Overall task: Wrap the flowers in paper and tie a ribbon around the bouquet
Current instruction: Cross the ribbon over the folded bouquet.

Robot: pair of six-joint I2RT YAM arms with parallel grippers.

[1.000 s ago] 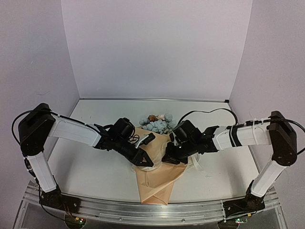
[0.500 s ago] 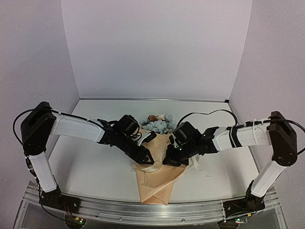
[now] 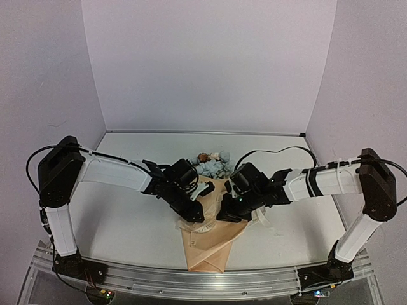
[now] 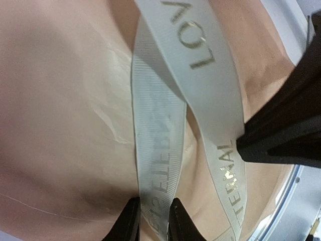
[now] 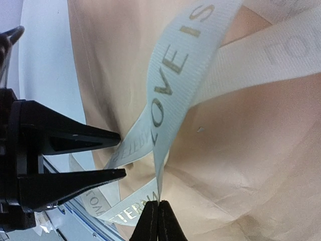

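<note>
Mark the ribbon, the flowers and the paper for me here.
ribbon [image 4: 200, 85]: left wrist view, on the wide lettered strand.
flowers [image 3: 213, 168]: top view, on the pale blue blooms.
paper [image 3: 206, 248]: top view, on the cone's narrow near end.

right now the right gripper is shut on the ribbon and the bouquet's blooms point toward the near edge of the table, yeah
Not quite. The right gripper is shut on the ribbon, but the blooms of the bouquet point toward the far edge of the table. Its pointed paper tip is what faces the near edge. The top external view shows this.
</note>
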